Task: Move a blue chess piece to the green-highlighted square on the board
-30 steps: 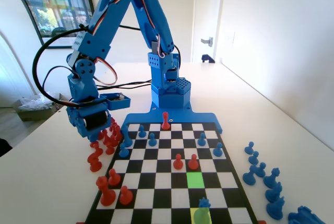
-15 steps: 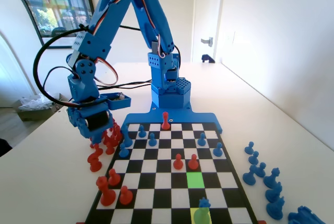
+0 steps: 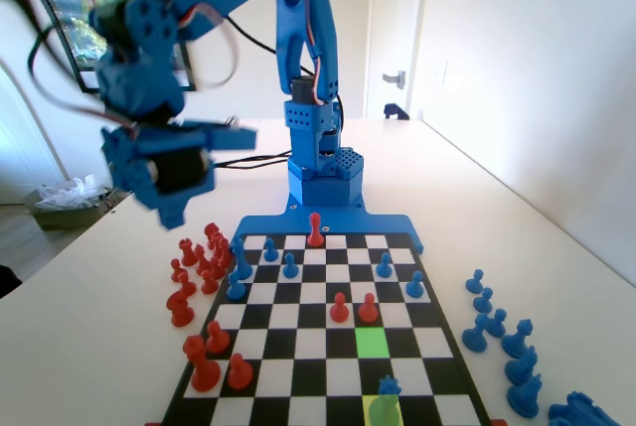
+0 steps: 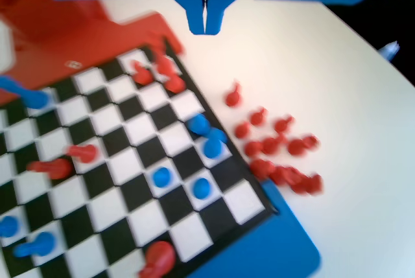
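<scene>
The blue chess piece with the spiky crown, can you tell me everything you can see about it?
The blue chess piece looks like small blue plastic with a jagged, crown-like top. It stands upright at the near end of the board in the fixed view, on a pale yellow-green lit square, which tints its lower part. The green-highlighted square lies two rows beyond it, towards the blue arm. Nothing touches the piece; the gripper, its jaws closed together, hangs high above the table beside the board.

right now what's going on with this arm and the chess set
The blue arm's hand hangs high above the table, off the left side of the board in the fixed view, its jaws together and holding nothing. The blue chess piece stands on the yellow-green square at the near edge, two squares from the green-highlighted square, which is bare.
</scene>
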Controlling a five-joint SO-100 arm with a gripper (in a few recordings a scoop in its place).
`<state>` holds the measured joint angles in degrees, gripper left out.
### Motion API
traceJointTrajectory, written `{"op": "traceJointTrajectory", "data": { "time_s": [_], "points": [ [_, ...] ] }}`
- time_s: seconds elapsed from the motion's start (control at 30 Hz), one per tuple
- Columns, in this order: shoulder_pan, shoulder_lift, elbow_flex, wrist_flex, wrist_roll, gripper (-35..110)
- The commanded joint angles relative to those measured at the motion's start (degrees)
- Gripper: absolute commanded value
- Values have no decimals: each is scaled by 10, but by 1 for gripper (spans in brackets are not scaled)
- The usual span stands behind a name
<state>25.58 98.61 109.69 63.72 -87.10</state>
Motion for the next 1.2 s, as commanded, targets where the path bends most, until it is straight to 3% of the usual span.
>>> {"op": "traceJointTrajectory", "data": {
  "time_s": [0.0, 0.5, 1.17],
  "points": [
    [-56, 83, 7, 12, 6, 1],
    [-317, 37, -51, 62, 28, 2],
    [-339, -194, -312, 96, 17, 2]
  ]
}}
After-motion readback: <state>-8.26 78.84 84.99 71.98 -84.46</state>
